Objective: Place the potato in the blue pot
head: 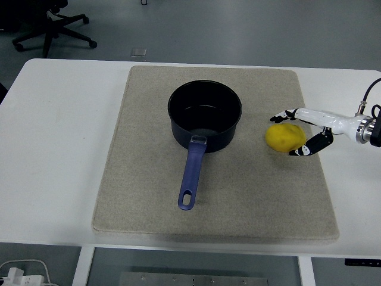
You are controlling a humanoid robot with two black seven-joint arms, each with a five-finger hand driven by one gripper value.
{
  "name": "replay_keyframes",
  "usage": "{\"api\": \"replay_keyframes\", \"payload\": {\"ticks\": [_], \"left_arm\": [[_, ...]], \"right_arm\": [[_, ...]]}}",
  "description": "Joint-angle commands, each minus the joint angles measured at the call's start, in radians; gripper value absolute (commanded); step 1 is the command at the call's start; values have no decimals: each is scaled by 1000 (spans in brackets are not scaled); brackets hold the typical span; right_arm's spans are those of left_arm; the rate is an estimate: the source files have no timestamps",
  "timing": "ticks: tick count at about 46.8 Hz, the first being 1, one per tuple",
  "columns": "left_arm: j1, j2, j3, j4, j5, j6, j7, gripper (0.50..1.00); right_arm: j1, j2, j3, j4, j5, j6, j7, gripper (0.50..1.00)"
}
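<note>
A yellow potato (pixel 285 137) lies on the beige mat (pixel 149 196), to the right of the blue pot (pixel 205 115). The pot stands upright at the mat's middle back, its handle (pixel 191 176) pointing toward the near edge. My right hand (pixel 296 132) comes in from the right edge with its fingers spread around the potato's right side, thumb below and fingers above; the potato rests on the mat. I cannot see whether the fingers touch it. The left arm is out of view.
The mat covers the middle of the white table (pixel 53 149). An office chair base (pixel 53 30) stands on the floor beyond the table's far left. Cables (pixel 24 271) lie on the floor at the bottom left.
</note>
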Motion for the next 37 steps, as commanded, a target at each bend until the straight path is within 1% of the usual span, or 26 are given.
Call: {"api": "replay_keyframes", "payload": {"ticks": [1,2,6,12,21,24,25,34,37], "left_arm": [[0,0,0,0,0,0,0,994],[0,0,0,0,0,2,0,996],[0,0,0,0,0,0,0,994],[0,0,0,0,0,0,0,994],[0,0,0,0,0,0,0,994],[0,0,0,0,0,0,0,994],[0,0,0,0,0,0,0,994],[0,0,-1,0,0,0,0,994],[0,0,0,0,0,0,0,994]], "right_arm": [[0,0,-2,0,0,0,0,828],[0,0,-3,0,0,0,0,807],[5,0,-12,0,0,-3,0,764],[7,2,-15,0,-1,-8,0,719],[13,0,-25,-1,-3,-9,6,578],[11,0,-25,-1,-7,-9,8,507],[10,2,-25,-1,-7,-9,8,500],[13,0,-26,-1,-9,-6,11,500],[13,0,-26,-1,-14,0,22,500]]}}
